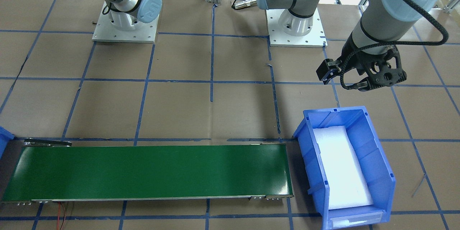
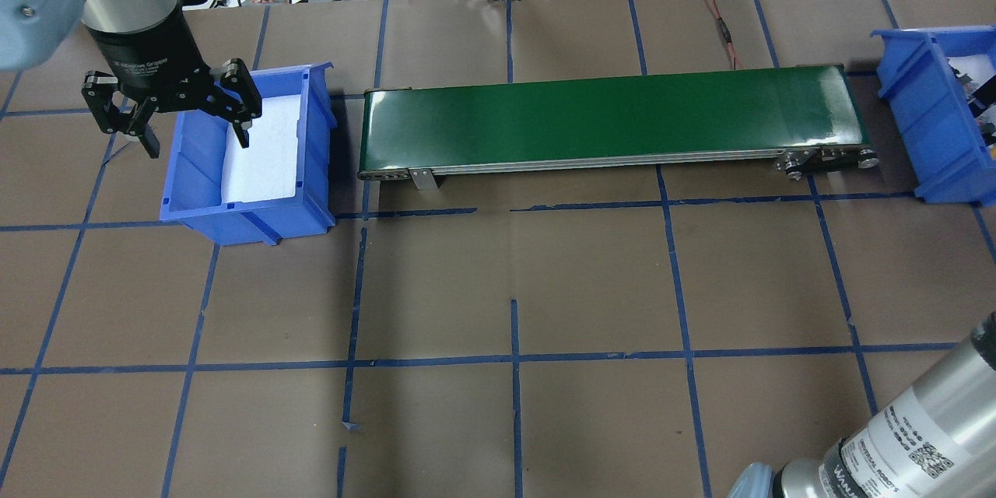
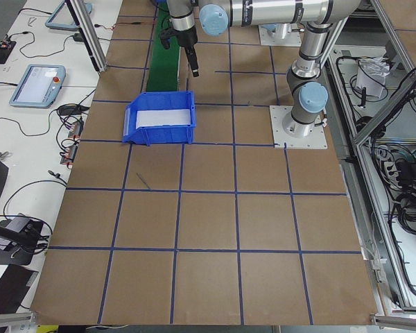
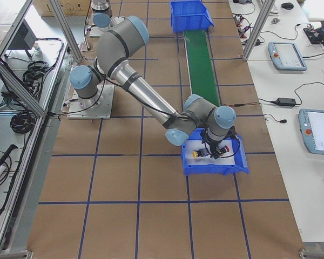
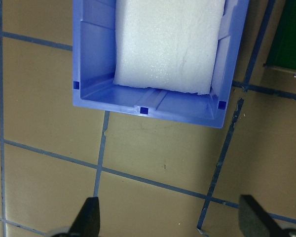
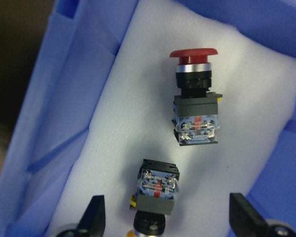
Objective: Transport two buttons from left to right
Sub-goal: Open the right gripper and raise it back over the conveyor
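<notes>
Since my right gripper (image 6: 166,198) hangs wide open over the red button (image 6: 195,98) and yellow button (image 6: 156,190), gripping neither, and both lie on the foam (image 6: 123,98) in the right bin (image 6: 49,98), I'd call this pretty much done. Both are on their sides, lengthwise up-and-down in the wrist view, roughly parallel, red cap toward the top and yellow cap toward the bottom. Left gripper (image 2: 198,144) is wide open with nothing in it too, by the left bin (image 2: 257,214), and I see no buttons in there.

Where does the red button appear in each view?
Exterior right: red button inside the near blue bin.
Right wrist: upper centre, on white foam.
Overhead: cannot tell; blue bin at right edge.
Front-facing: not seen.
Exterior left: not seen.
Left wrist: not seen.
Landmark: the blue bin.
</notes>
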`<act>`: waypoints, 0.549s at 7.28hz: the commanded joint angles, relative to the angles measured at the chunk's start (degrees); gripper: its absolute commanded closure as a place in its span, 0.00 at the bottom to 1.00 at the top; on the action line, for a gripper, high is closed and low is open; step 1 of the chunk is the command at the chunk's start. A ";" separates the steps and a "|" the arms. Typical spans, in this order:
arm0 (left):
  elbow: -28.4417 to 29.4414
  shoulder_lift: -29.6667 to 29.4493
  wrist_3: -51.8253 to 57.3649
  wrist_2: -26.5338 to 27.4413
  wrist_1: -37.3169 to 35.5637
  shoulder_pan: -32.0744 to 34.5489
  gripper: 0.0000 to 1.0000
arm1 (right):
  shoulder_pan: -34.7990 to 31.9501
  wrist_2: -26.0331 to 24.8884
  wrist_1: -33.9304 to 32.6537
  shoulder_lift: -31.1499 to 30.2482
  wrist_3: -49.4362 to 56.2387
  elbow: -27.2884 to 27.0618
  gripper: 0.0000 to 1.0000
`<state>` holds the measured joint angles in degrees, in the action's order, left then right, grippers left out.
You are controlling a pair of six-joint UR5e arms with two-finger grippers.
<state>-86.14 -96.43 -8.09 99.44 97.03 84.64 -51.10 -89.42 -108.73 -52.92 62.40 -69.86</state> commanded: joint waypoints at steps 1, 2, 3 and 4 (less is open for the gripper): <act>0.01 -0.08 0.00 -0.03 0.00 0.00 0.00 | -0.14 0.30 6.49 -4.28 0.00 3.58 0.10; 0.01 -0.08 0.00 0.06 0.00 0.00 0.00 | -0.75 0.39 6.69 -5.86 0.09 4.29 0.10; 0.01 -0.08 0.00 0.06 0.00 0.00 0.00 | -2.24 1.09 6.77 -7.27 -0.09 4.82 0.10; -0.08 0.10 0.00 0.06 0.09 0.00 0.00 | -6.69 2.31 6.69 -7.89 -0.43 5.00 0.10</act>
<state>-86.15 -96.45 -8.09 99.48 97.05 84.64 -53.89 -88.26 -102.19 -59.61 62.27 -65.33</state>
